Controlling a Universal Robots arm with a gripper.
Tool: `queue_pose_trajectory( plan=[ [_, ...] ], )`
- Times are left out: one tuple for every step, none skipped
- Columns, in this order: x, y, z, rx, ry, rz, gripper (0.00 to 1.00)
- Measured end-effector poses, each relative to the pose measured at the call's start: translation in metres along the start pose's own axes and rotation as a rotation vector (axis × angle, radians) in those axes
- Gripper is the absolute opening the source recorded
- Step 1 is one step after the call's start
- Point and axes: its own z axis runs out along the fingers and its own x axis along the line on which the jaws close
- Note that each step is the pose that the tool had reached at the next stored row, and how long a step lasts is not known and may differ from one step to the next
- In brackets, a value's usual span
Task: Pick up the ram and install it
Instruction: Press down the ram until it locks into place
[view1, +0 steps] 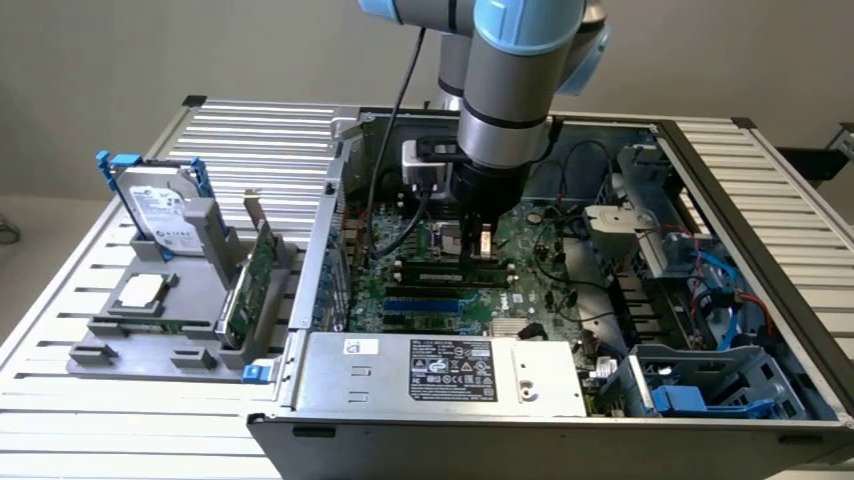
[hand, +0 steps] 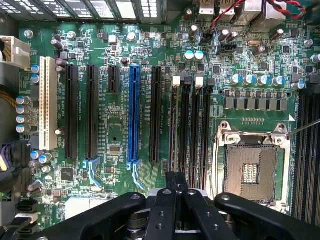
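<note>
Pincer (hand: 175, 186) closed above the motherboard's (hand: 120, 125) memory slots; arm (view1: 514, 70) vertical at centre frame; ram not discernible.

- The gripper (view1: 483, 243) hangs low inside the open computer case (view1: 747, 180), fingers pressed together just above the motherboard (view1: 534, 290).
- The power supply (view1: 441, 368) blocks the near side.
- A drive cage (view1: 627, 230) with blue cables (view1: 727, 290) crowds the exterior view's right.
- A black cable (view1: 400, 100) trails beside the arm.
- Black slots (hand: 192, 125) stand close together beside the processor socket (hand: 252, 167).
</note>
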Motion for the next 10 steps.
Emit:
queue_pose_trajectory(
  plan=[
    [0.0, 0.0, 0.0007, -0.0004, 0.0005, 0.0, 0.11],
    [0.0001, 0.0, 0.0014, -0.0005, 0.0007, 0.0, 0.11],
    [0.0001, 0.0, 0.0021, -0.0005, 0.0008, 0.0, 0.11],
    [0.0, 0.0, 0.0025, -0.0003, 0.0004, 0.0, 0.11],
    [-0.0001, -0.0001, 0.0025, -0.0003, 0.0002, 0.0, 0.11],
    [-0.0001, 0.0, 0.0023, -0.0001, -0.0003, 0.0, 0.11],
    [-0.0003, 0.0001, 0.001, 0.0004, -0.0013, 0.0, 0.11],
    [-0.0005, 0.0003, -0.0008, 0.0011, -0.0028, 0.0, 0.11],
    [-0.0004, 0.0009, -0.0038, 0.0006, -0.0023, 0.0, 0.11],
    [-0.0002, 0.0015, -0.0071, 0.0, -0.0005, 0.0, 0.11]
  ],
)
